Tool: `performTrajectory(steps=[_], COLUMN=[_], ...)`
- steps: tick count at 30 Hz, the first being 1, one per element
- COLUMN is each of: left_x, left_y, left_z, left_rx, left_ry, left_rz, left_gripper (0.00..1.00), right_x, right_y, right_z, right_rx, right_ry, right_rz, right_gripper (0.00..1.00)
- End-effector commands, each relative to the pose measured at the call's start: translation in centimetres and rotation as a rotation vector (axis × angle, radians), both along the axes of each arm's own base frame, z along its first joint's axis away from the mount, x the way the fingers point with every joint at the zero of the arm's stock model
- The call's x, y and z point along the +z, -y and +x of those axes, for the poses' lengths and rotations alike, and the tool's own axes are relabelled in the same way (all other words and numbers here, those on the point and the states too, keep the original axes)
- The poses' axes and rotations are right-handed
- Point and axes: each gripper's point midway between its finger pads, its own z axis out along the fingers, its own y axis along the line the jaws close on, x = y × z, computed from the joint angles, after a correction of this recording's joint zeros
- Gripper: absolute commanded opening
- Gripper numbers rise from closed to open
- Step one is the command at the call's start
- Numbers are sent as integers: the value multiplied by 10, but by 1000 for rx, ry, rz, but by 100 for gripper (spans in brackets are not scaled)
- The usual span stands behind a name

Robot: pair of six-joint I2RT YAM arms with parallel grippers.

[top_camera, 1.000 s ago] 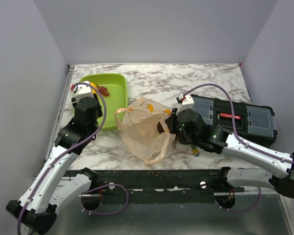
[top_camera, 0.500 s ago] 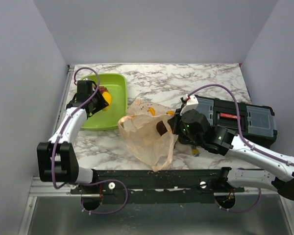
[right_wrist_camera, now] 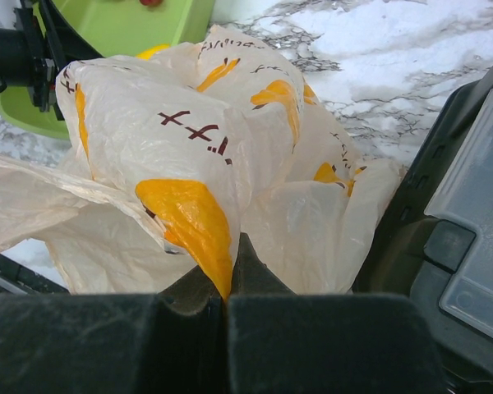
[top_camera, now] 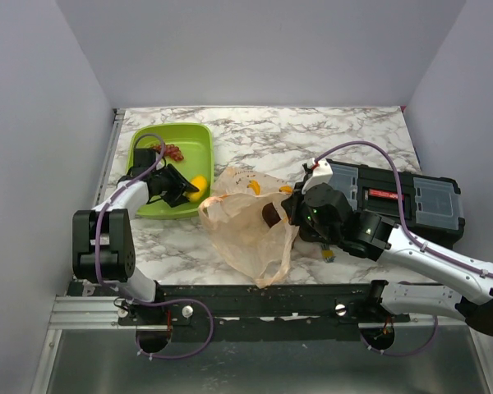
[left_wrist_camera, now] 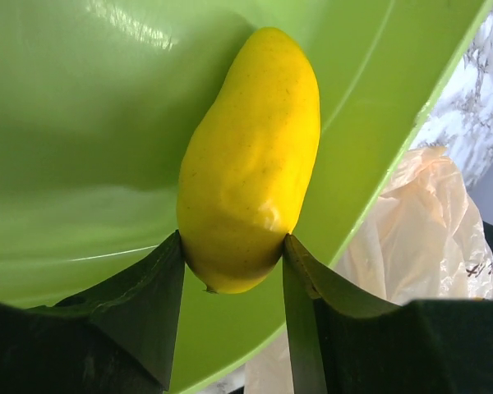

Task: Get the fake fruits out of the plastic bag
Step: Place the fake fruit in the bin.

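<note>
Grip on the mango (left_wrist_camera: 251, 156) sits at its broad end, where the left gripper (left_wrist_camera: 232, 243) has both jaws pressed against its sides, inside the green tray (left_wrist_camera: 82, 123) at the upper left of the overhead view. The fruit looks smooth, hard-skinned and probably light and hollow, so a tip hold may let it squirt free; its fatter middle seems the safer place. The grapes (top_camera: 172, 151) lie at the tray's far end. The right gripper (right_wrist_camera: 228, 289), fully closed, nips a fold of the plastic bag (right_wrist_camera: 172, 139) at the overhead view's centre. The bag is thin, limp, crinkly film, best taken by a bunched edge or handle.
</note>
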Motion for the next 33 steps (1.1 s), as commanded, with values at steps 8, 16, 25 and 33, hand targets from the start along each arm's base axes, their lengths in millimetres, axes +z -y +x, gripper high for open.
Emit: performTrajectory(steps=[8, 16, 25, 33], left_x=[1, 15, 98, 119], left_y=[0, -8, -21, 31], left_z=[-1, -1, -22, -87], left_rx=[25, 27, 21, -152], left_ry=[-8, 33, 318, 504], left_rz=[-92, -31, 128, 188], left_gripper=[61, 80, 79, 79], right_x=[10, 8, 9, 15], right_y=[6, 5, 4, -5], right_z=[5, 4, 6, 15], right_rx=[-43, -35, -35, -22], right_ry=[21, 16, 22, 47], right_rz=[22, 18, 6, -20], right_gripper=[1, 1, 1, 1])
